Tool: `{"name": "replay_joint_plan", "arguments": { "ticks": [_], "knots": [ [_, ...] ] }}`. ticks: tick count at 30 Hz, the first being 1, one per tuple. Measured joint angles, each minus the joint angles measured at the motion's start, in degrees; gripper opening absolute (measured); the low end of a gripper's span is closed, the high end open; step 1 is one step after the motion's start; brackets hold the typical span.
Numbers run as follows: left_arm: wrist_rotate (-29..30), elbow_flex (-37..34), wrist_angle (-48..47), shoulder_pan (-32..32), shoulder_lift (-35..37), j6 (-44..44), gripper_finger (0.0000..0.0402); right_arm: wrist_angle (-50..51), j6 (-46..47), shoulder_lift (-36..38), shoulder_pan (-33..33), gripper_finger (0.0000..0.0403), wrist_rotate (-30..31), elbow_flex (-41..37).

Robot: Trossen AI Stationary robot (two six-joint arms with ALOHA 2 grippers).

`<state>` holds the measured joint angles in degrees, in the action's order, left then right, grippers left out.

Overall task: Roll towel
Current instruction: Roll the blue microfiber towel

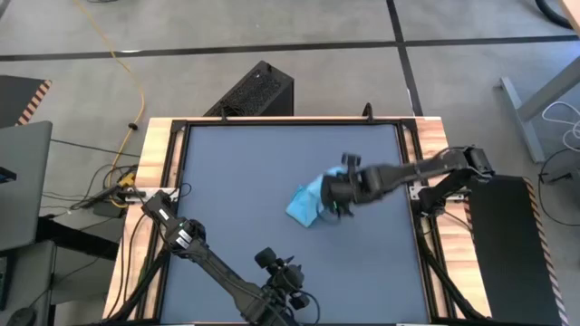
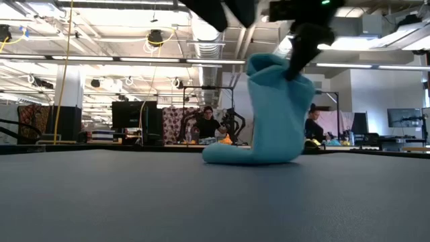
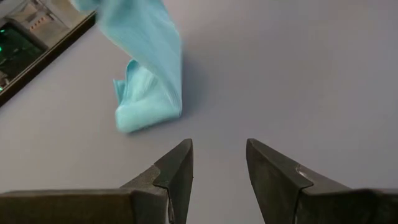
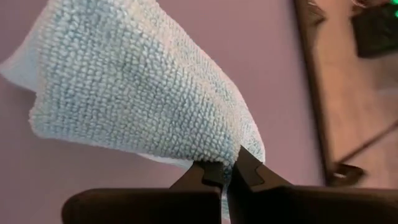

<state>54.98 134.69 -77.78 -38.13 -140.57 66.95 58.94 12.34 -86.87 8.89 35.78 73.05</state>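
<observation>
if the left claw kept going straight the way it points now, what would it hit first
Probably the bare tabletop: the left claw, jaws open and empty, aims at grey surface. The towel, hanging from the shut right claw, sits off to one side of that line, though depth is hard to judge.

You're looking at a small sky-blue towel [image 1: 306,203], plain and nubby in texture, right of the tabletop's centre. Its top edge is lifted and bunched, so the cloth hangs upright in a loose folded drape [image 2: 275,107], while its lower end curls flat on the dark surface [image 3: 146,102], pointing toward the left side.
</observation>
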Motion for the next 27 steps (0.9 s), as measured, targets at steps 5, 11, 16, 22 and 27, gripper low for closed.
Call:
{"name": "replay_joint_plan", "arguments": {
  "ticks": [5, 11, 16, 22, 27],
  "knots": [
    [0.47, 0.0, -5.71, -1.95, 0.0, 6.74, 0.0139, 0.02, -14.35, -0.16, -13.77, 0.0018, 5.56, 10.2],
    [0.59, 0.0, -9.09, -3.58, 0.0, 11.26, 0.0139, 1.33, -21.41, -0.26, -28.46, 0.0018, 7.08, 32.14],
    [1.3, 0.0, -10.0, -4.23, 0.0, 13.98, 0.0139, 14.96, -16.35, -0.07, -29.25, 0.0018, 3.59, 42.75],
    [3.67, 0.0, -11.9, -4.35, 0.02, 16.64, 0.0139, 30.59, 1.11, -1.57, -20.14, 0.0018, -1.59, 39.63],
    [4.24, 0.0, -12.13, -4.37, 0.0, 16.73, 0.0139, 30.9, 15.08, -0.98, -8.62, 0.0018, -6.23, 28.43]
  ]
}}
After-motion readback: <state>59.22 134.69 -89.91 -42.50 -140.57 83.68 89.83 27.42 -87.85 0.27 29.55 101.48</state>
